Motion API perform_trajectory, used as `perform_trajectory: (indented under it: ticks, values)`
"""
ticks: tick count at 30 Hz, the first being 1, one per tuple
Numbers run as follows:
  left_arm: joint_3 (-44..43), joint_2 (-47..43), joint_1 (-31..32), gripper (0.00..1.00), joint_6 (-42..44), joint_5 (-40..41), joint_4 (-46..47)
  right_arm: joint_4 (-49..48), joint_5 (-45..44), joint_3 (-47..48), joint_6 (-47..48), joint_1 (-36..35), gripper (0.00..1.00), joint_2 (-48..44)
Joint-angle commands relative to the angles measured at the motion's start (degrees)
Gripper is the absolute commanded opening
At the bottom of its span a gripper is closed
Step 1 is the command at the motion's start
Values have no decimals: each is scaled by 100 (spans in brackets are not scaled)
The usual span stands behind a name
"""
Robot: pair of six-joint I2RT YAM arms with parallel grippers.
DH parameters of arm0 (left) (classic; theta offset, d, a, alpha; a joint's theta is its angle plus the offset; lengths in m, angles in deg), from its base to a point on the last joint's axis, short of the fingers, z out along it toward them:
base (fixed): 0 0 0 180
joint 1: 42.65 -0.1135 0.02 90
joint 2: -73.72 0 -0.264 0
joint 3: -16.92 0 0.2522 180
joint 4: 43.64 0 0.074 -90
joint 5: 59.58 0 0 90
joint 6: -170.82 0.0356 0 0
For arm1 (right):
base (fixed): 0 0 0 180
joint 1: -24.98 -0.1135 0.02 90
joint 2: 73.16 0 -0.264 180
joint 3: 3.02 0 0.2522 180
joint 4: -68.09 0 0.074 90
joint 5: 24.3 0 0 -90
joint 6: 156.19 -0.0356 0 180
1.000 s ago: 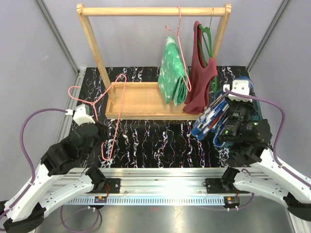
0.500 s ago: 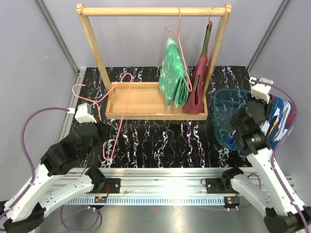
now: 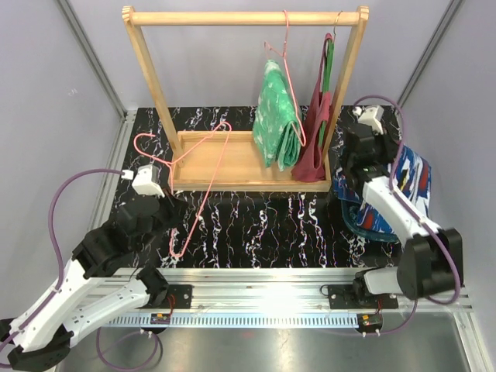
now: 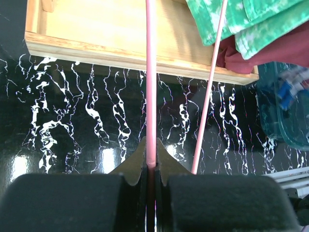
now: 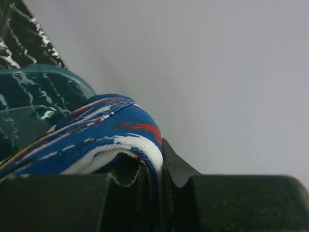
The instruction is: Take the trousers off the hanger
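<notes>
In the left wrist view, my left gripper (image 4: 150,163) is pressed together on 1 straight wire of the empty pink hanger (image 4: 151,72), and a 2nd wire of that hanger slants down just to its right. Past it I see the base tray of the wooden rack (image 4: 120,34) on the black marbled surface (image 4: 72,111). The hems of the green marbled trousers (image 4: 231,19) and the maroon tank top (image 4: 270,55) hang over the tray's right end, with the teal basin (image 4: 282,125) beside it. In the right wrist view, my right gripper (image 5: 154,162) pinches a folded edge of the dark blue patterned trousers (image 5: 111,125). The cloth bulges up from between the 2 fingers, the basin's rim sits behind it on the left, and a plain grey wall fills the rest. From the top external view, the green trousers hang folded on a second pink hanger (image 3: 287,54) hooked over the rack's top rail (image 3: 232,17), touching the tank top, which hangs on a green hanger (image 3: 328,58) at the rail's right end. The blue trousers are off the rack, draped over the basin at the right of the surface and spilling past its far right rim. The right arm reaches in over them. The left arm holds the empty hanger tilted, in front of the rack's left end.
</notes>
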State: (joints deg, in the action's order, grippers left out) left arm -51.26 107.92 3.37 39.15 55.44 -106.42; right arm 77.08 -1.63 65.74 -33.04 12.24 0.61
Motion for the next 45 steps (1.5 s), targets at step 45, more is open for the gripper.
perform_trajectory:
  ticks: [45]
  values:
    - [18, -80, 4, 0, 273, -444, 383, 178, -377, 697, 597, 25, 0, -2343]
